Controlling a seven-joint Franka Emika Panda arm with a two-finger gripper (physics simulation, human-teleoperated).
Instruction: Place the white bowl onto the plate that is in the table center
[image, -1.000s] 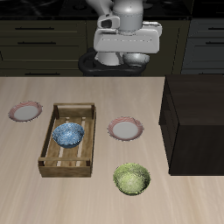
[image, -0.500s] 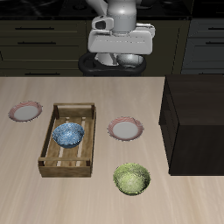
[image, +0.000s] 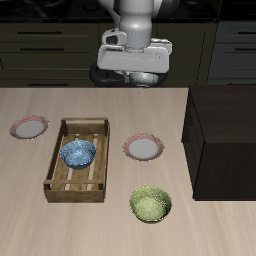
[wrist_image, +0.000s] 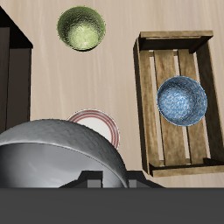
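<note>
- The pincer (image: 133, 70) is clamped on the white bowl (image: 141, 79), held aloft over the worktop (image: 120, 108)'s back edge.
- The bowl hangs at 12 o'clock from the plate (image: 143, 149) and well apart from it.
- The wooden crate (image: 51, 166), holding a blue-patterned bowl (image: 77, 153), lies at the plate's 9 o'clock.
- A yellow-green bowl (image: 150, 204) sits at its 6 o'clock.

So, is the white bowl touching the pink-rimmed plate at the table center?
Apart. The exterior view shows the plate lying bare on the table, while the white bowl hangs at the gripper, high above the table's back edge.
</note>
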